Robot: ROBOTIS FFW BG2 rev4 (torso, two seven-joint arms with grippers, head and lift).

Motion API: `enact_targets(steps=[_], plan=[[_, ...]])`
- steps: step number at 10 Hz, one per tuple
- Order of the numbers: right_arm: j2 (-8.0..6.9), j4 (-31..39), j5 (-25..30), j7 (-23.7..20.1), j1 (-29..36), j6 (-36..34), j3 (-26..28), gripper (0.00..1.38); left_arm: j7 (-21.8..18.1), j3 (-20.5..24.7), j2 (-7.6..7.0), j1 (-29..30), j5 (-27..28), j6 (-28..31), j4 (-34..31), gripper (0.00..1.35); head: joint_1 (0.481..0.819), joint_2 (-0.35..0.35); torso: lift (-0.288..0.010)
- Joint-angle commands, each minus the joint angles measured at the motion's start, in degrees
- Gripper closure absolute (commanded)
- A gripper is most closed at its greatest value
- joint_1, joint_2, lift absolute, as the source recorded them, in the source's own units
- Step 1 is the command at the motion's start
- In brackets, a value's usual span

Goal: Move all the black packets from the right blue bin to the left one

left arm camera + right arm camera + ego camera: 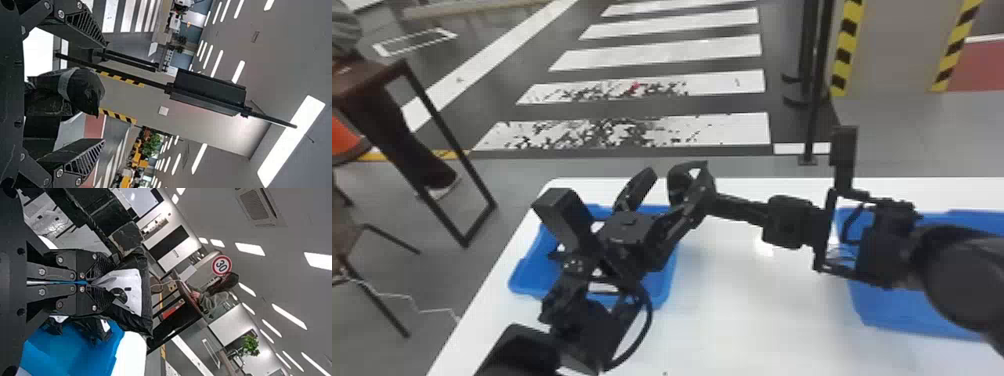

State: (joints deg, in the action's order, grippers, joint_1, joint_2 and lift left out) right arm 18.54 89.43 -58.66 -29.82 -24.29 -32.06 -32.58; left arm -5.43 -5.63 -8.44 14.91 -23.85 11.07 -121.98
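Observation:
My left gripper (662,187) stands open over the left blue bin (524,280) in the head view. Coming across from the right, my right gripper (719,201) is shut on a black packet (677,187) beside the left fingers. In the left wrist view the packet (84,90) lies between the two spread fingers of my left gripper (103,93). The right wrist view shows my right gripper (92,283) pinching the packet's edge; its white label (131,288) faces out. More black packets (92,327) lie in the left bin (74,354). The right blue bin (897,310) is partly behind my right arm.
Both bins stand on a white table (757,320), with a gap between them. My arms meet above the left bin, their grippers close together. Beyond the table's far edge stands a black post (814,100); a dark side table (439,150) is off to the left.

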Motion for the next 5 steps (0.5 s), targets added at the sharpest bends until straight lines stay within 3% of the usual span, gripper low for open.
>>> enact_targets(steps=[1,2,3,4,5], plan=[[0.0,-0.1,-0.5,0.0,-0.3,0.0,-1.0,1.15,0.7,-1.0,-0.27,0.0,0.4,0.6,0.0,0.27,0.646,0.243,-0.14],[0.0,-0.1,-0.5,0.1,-0.5,0.3,-1.0,1.15,0.9,-0.8,-0.27,0.1,0.7,0.6,0.0,0.67,0.652,0.244,-0.14],[0.0,-0.1,-0.4,0.1,-0.6,0.3,-1.0,1.15,1.1,-0.5,-0.18,0.3,0.8,0.5,0.0,0.97,0.653,0.245,-0.14],[0.0,-0.2,-0.4,0.1,-0.6,0.3,-1.0,1.15,1.2,-0.4,-0.18,0.4,1.3,-0.4,0.0,1.16,0.652,0.246,-0.14],[0.0,-0.2,-0.4,0.1,-0.6,0.3,-1.0,1.15,1.2,-0.2,-0.09,0.4,1.8,-1.0,0.0,1.22,0.651,0.249,-0.14]])
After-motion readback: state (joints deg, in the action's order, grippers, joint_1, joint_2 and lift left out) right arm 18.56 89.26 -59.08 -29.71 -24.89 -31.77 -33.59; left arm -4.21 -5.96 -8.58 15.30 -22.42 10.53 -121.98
